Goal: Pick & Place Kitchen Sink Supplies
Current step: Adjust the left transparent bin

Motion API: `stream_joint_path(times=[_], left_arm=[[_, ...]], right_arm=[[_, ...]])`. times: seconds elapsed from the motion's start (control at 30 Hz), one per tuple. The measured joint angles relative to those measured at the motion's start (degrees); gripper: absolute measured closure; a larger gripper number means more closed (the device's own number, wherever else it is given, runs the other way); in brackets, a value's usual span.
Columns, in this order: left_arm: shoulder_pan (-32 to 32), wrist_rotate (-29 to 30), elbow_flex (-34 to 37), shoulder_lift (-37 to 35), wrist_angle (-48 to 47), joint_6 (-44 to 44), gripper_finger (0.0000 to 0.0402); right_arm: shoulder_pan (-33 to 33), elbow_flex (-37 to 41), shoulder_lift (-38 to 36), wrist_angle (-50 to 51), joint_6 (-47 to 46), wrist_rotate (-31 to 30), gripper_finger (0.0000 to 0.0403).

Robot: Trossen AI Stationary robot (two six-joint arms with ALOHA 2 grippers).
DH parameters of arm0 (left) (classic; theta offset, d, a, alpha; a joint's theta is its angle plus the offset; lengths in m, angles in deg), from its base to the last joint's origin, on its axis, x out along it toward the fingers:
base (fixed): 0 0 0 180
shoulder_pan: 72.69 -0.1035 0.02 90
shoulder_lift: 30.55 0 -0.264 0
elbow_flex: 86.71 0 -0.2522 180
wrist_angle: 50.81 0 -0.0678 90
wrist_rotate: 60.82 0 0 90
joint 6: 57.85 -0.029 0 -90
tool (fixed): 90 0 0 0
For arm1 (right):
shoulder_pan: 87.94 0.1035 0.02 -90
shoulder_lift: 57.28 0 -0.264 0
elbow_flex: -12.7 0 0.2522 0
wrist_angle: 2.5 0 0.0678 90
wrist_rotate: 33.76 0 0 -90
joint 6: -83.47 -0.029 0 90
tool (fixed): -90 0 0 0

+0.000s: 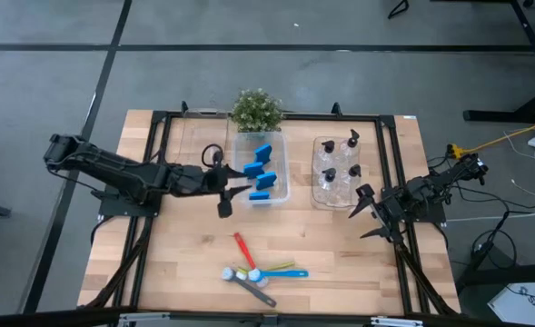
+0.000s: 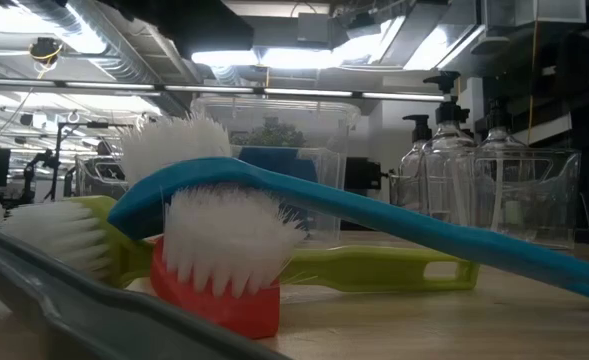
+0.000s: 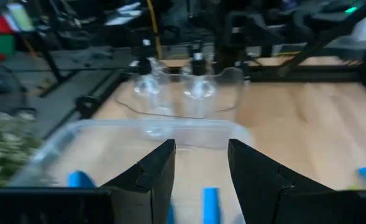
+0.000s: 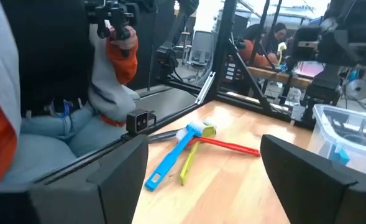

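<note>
Sponges (image 1: 262, 174) sit in one bin (image 1: 282, 145), bottles (image 1: 338, 163) in the other; four brushes (image 1: 258, 270) remain on the table (image 1: 176, 263) (unsorted). Left claw (image 1: 235, 189) empty, slightly parted; right claw (image 1: 365, 218) released.

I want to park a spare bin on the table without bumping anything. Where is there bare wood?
Bare wood lies on the table between the left gripper and the brushes, and again between the brushes and the right gripper. It is crowded along the far edge: plant, sponge bin and bottle bin stand side by side.
</note>
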Motion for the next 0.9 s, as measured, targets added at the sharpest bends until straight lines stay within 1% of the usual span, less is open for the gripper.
stream_joint_path(times=[0.13,0.27,0.37,0.47,0.67,0.9], left_arm=[[-1.56,1.73,0.01,-0.02,-0.17,-3.72,0.0258],[-2.52,2.03,0.02,-0.02,-0.64,-5.69,0.0258],[-2.88,2.15,0.02,-0.02,1.21,-5.88,0.0258],[-3.27,2.32,0.02,-0.02,3.15,-8.24,0.0259],[-5.0,2.34,0.02,-0.02,9.04,-14.02,0.0259],[-7.12,2.32,0.02,-0.02,13.02,-17.25,0.0259]], right_arm=[[0.0,0.0,0.0,0.0,-3.44,0.0,0.0095],[0.02,0.0,0.0,0.0,-6.57,0.0,0.0095],[0.02,0.0,0.0,0.0,-8.5,0.0,0.0095],[0.02,0.0,0.0,0.02,-10.08,0.0,0.0095],[0.02,0.0,0.0,0.02,-9.89,0.0,0.0095],[0.02,0.0,0.0,0.0,-9.72,0.0,0.0095]])
